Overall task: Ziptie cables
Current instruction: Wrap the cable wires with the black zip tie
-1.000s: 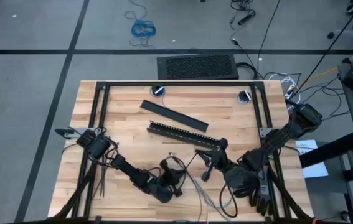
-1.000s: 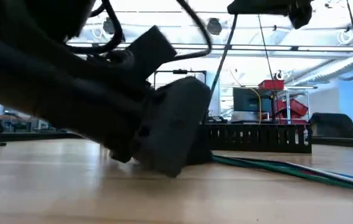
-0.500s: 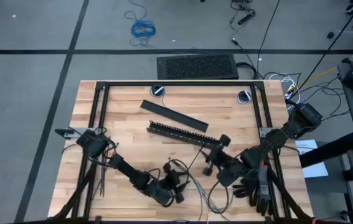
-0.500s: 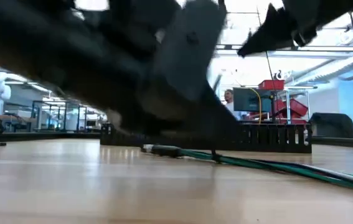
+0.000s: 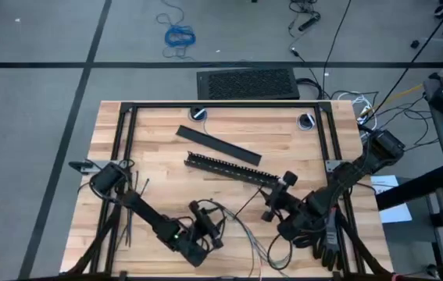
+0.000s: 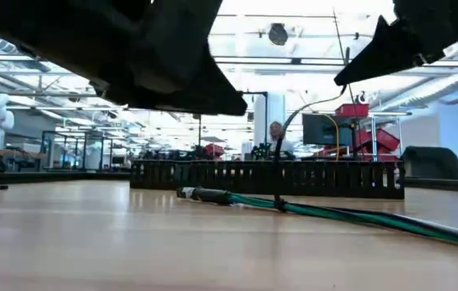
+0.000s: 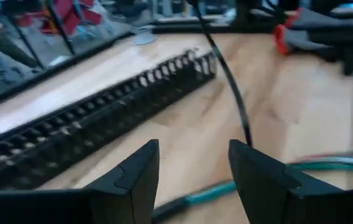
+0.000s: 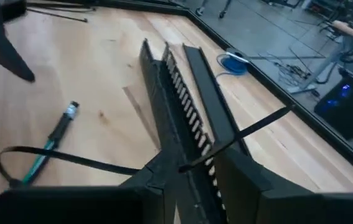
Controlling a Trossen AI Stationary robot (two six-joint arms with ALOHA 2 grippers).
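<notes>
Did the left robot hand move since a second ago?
Yes. In the high view the left gripper has slid left, away from the slotted bar. In the low view it has lifted off the table.

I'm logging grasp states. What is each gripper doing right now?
Left gripper: open, holding nothing, above the cables.
Right gripper: shut on a ziptie, near the slotted bar.
</notes>
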